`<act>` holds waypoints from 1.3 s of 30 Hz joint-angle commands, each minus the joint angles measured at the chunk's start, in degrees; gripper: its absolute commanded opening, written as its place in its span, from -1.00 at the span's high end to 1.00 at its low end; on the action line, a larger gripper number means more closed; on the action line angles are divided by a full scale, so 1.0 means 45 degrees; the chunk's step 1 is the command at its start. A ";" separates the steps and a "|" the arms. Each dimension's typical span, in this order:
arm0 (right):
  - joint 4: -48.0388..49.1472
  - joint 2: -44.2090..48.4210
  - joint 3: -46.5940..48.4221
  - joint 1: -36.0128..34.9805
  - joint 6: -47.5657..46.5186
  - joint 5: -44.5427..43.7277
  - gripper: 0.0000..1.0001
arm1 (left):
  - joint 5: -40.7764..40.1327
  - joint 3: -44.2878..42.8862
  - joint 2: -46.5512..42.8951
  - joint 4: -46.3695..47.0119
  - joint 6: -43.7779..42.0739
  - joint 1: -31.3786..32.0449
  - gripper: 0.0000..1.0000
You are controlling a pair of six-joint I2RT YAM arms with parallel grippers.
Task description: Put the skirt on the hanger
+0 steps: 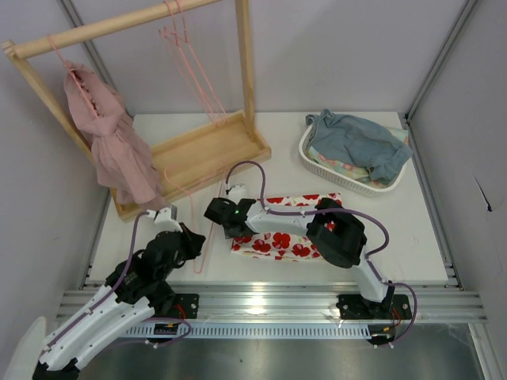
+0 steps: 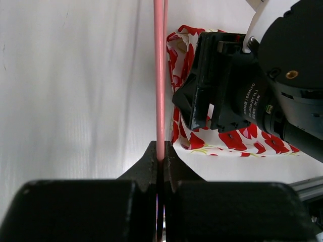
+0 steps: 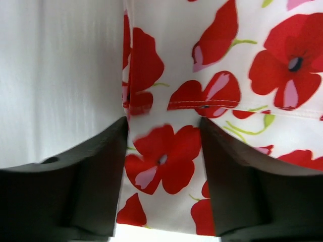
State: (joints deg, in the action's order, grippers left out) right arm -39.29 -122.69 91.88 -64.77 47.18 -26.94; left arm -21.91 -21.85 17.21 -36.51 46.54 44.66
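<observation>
Skirt [image 1: 273, 245] flat on table [image 1: 285, 150], near centre; hanger [image 2: 159, 75] at its 9 o'clock. Left gripper [image 2: 160, 159] pinched on hanger wire; right gripper [image 3: 164, 166] wide, straddling skirt edge (nothing gripped yet). Risk: thin wire may swivel in pinch; right may catch both layers, waist not opening.

The skirt [image 3: 217, 60] is white, printed all over with red poppies, dark centres, pale pink flecks and thin green stems. The hanger [image 2: 160, 75] is pink. The rack [image 1: 206, 150] is pale wood, the ruffled garment [image 1: 115, 150] dusty pink, the cloth [image 1: 360, 142] blue-grey, its basket [image 1: 333, 178] white, the desk [image 1: 412, 237] white.
</observation>
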 commanded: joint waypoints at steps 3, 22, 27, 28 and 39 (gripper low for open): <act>-0.1035 -0.0878 0.0423 -0.0020 0.0278 -0.0771 -0.05 | -0.0326 -0.0243 0.0218 0.0614 0.0009 0.0328 1.00; 0.3651 0.3746 -0.6155 0.1015 0.1390 0.1474 0.53 | -0.0699 0.1182 0.0806 0.3033 -0.1083 0.1207 1.00; 0.4784 0.4686 -0.7095 0.1307 0.1508 0.1884 0.56 | -0.0228 0.2178 0.0997 0.5708 -0.1165 0.1441 1.00; 0.4940 0.4823 -0.7193 0.1366 0.1469 0.1962 0.56 | -0.0267 0.2334 0.1444 0.6079 -0.1067 0.1500 1.00; 0.6054 0.5741 -0.7545 0.1543 0.1137 0.2587 0.56 | -0.3333 0.3506 0.5489 0.9107 0.1353 0.3960 1.00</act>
State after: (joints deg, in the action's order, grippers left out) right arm -15.64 -100.07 58.67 -57.84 52.40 -17.10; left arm -31.57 -7.05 38.87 -4.54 48.10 60.60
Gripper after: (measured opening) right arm 0.224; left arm 0.033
